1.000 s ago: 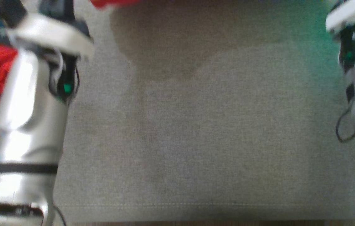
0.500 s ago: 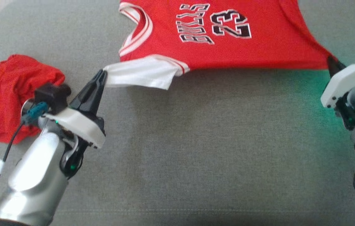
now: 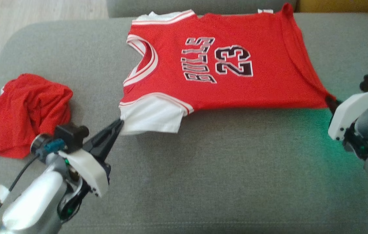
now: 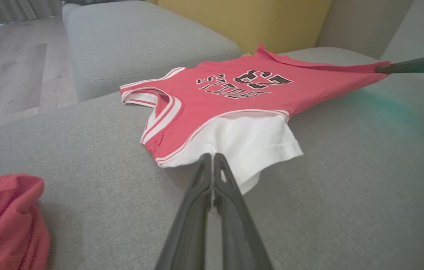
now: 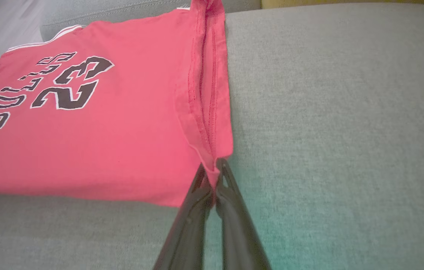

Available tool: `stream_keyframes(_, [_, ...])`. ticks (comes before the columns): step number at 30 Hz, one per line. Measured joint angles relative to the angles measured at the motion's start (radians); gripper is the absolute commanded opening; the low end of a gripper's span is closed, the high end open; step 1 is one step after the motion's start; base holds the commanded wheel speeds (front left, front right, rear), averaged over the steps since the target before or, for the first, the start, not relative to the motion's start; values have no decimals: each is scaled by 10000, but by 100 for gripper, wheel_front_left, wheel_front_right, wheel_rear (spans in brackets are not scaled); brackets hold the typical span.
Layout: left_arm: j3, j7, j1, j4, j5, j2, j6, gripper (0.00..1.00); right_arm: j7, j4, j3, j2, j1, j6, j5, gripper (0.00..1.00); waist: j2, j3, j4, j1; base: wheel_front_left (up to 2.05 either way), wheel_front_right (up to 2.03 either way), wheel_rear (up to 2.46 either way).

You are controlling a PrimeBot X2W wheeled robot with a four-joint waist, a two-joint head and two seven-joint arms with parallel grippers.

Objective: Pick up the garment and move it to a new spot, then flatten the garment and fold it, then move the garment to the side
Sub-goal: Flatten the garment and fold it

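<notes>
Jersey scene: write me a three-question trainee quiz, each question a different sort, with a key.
1. True or false: the left gripper is shut on the white sleeve of the jersey.
2. Which part of the jersey does the right gripper pinch? A) a bottom corner B) the neckline C) nothing
3. Fill in: the number printed on the jersey is ___.

Key: 1 true; 2 A; 3 23.
</notes>
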Motion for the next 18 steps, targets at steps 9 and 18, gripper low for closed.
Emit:
stream_keyframes(9, [-510,1005,1098,-1522,-803,1026,0,0,1687,-1055,493,-589,1185,0,1208,0,0,-812,-102,0,0,0,0])
stream_keyframes(18, [-566,1969,1686,-2809,-1290,1693,192,0,2918,-1956,424,-1057,2096,0,1833,0,0,-1033,-160,0,0,0,0])
